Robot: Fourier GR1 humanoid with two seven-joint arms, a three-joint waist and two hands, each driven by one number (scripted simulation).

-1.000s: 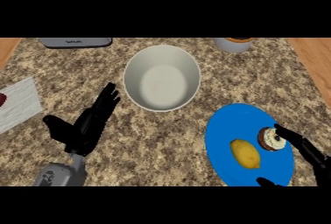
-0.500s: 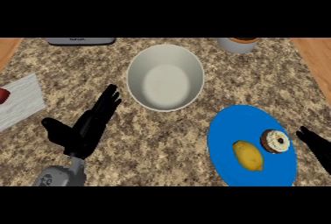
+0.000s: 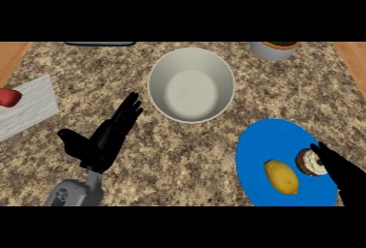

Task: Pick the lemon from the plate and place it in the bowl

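Observation:
A yellow lemon (image 3: 282,177) lies on the blue plate (image 3: 259,145) at the lower right, next to a small chocolate-rimmed pastry (image 3: 310,162). The white bowl (image 3: 190,84) stands empty at the upper middle of the counter. My right hand (image 3: 343,174) comes in at the right edge, fingers straight, its tips over the pastry and just right of the lemon, holding nothing. My left hand (image 3: 103,138) rests open at the lower left, fingers pointing up toward the bowl.
A grey cloth (image 3: 25,106) with a red fruit (image 3: 7,96) lies at the left edge. A grey pot (image 3: 275,48) stands at the back right and a dark tray (image 3: 100,43) at the back left.
The view has shifted slightly. My right hand pulled back toward the right edge, then came in again over the pastry. The lemon and the left hand have stayed put.

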